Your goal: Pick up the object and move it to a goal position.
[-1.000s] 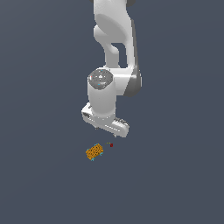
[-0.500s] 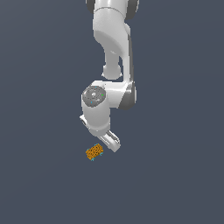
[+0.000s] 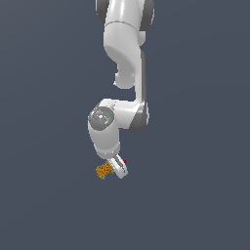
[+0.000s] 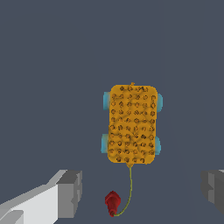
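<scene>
So the gripper is hanging low over the orange block, and the wrist view makes it pretty clear why: the arm looks like it's lining up for a top-down grab. The two gray fingers are spread wide, one at each side of the frame, with only a red bead and part of a string between them. Nothing is held. The block sits just ahead of the gap between them, not inside it, so my guess is the gripper needs to slide forward a bit before dropping.

The block lies flat on the plain dark surface, with its long axis pointing away from the gripper. That probably suits a pinch across its narrow width, where the cyan round bits stick out like little wheels.

The wrist view also shows the studded top and a thin yellowish string running off the block's near end to a small red bead.

The exterior view gives none of that. The block is just a tiny orange speck touching the gripper's outline, on the exterior view's left of it, with the red bit barely peeking out. It does show how steeply the arm folds down and how low the wrist is. Neither view shows any edges to the surface, or a goal marker I'd feel sure about.
</scene>
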Motion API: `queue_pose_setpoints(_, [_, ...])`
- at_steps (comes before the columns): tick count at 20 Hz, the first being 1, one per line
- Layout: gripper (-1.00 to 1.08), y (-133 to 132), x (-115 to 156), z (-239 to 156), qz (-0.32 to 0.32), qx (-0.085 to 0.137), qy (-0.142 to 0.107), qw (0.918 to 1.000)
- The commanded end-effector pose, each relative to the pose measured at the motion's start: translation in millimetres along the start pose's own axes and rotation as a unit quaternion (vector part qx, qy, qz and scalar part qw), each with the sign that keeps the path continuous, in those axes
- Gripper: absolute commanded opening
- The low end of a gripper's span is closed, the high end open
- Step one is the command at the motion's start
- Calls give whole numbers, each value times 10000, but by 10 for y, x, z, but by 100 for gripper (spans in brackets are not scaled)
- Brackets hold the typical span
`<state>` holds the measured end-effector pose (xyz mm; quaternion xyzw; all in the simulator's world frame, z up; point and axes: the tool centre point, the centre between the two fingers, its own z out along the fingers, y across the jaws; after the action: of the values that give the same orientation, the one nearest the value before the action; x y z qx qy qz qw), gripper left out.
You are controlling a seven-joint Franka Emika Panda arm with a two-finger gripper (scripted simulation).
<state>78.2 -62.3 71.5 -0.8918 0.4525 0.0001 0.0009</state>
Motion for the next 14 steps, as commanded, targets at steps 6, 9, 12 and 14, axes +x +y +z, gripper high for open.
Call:
queue_pose_setpoints(6, [100, -6, 41, 62, 233, -8, 5, 9997])
queue_pose_setpoints(9, [100, -4, 36, 74, 209, -9, 3, 9998])
queue_pose_setpoints(12, [100, -3, 35, 155, 213, -9, 3, 9998])
queue_pose_setpoints(14, [100, 1, 36, 246, 220, -8, 3, 9998])
